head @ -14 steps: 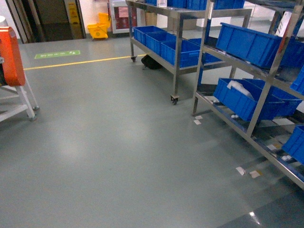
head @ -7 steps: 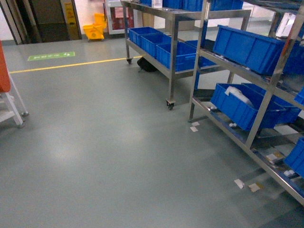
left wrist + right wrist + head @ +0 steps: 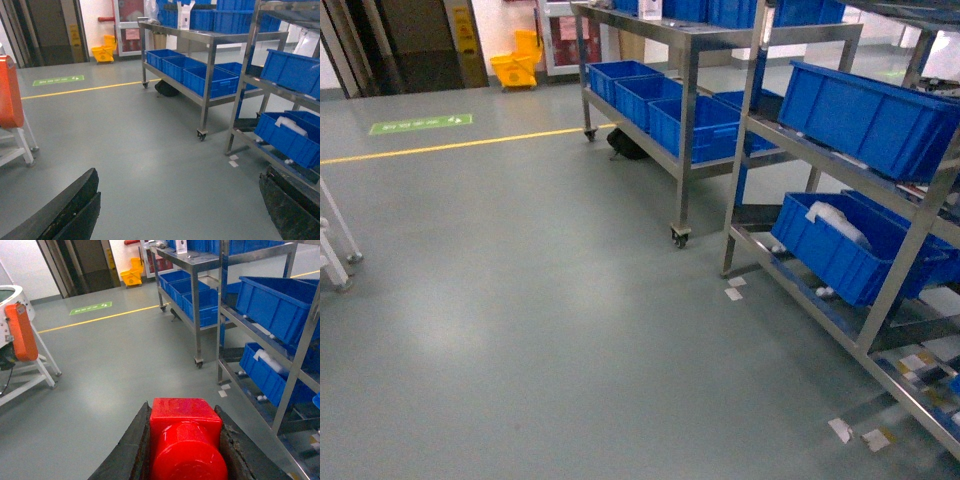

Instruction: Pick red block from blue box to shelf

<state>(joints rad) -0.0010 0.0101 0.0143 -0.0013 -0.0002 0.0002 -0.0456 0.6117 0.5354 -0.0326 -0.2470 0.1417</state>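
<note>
Right pincer (image 3: 184,450) level above floor, pinching red block (image 3: 185,440); left pincer (image 3: 175,210) spread wide.

Left wrist cam: grey floor and steel racks

The left gripper (image 3: 182,210) has its two dark fingers (image 3: 65,212) spread wide at the bottom corners. The shelf (image 3: 260,80) with blue crates (image 3: 210,80) fills the right side, a yellow mop bucket (image 3: 103,53) is at the top, and an orange thing (image 3: 10,92) sits at the left edge.

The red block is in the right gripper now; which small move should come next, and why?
Probably drive the base on toward the shelf at the right, keeping the right gripper shut. The red block sits clamped between its fingers, the left gripper is open and empty, and the shelf stands across open floor.
</note>
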